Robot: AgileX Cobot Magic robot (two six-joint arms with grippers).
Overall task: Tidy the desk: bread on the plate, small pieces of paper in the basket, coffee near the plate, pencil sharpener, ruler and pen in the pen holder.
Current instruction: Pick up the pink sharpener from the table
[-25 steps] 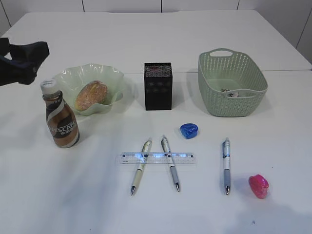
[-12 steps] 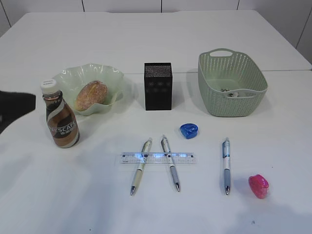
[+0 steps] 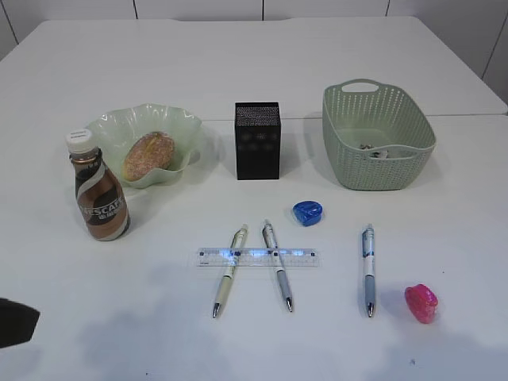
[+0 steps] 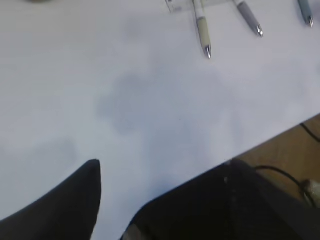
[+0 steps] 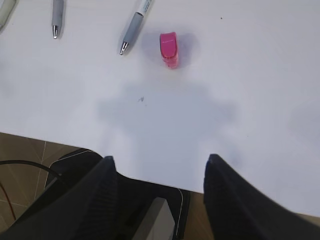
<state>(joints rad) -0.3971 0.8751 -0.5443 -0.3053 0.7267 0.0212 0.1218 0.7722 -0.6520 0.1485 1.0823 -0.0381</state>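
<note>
The bread (image 3: pixel 148 155) lies in the green plate (image 3: pixel 119 127), and the coffee (image 3: pixel 100 190) stands upright just beside it. The black pen holder (image 3: pixel 257 140) is mid-desk and the basket (image 3: pixel 377 147) with paper scraps is at the right. The ruler (image 3: pixel 255 257) lies across two pens (image 3: pixel 228 270) (image 3: pixel 278 266); a third pen (image 3: pixel 368 268) lies to the right. A blue pencil sharpener (image 3: pixel 307 212) and a pink one (image 3: pixel 421 303) (image 5: pixel 168 49) rest on the desk. My left gripper (image 3: pixel 16 321) (image 4: pixel 160 170) is open and empty at the front-left corner. My right gripper (image 5: pixel 160 160) is open over the front edge.
The desk's front edge (image 4: pixel 270 142) runs close under both grippers, with brown floor and a cable beyond it. A dark base (image 5: pixel 75 170) sits below the edge. Pen tips (image 4: pixel 204 42) show at the top of the left wrist view.
In the exterior view my left gripper has moved from beside the plate at the far left down to the front-left corner. Nothing on the desk has moved.
</note>
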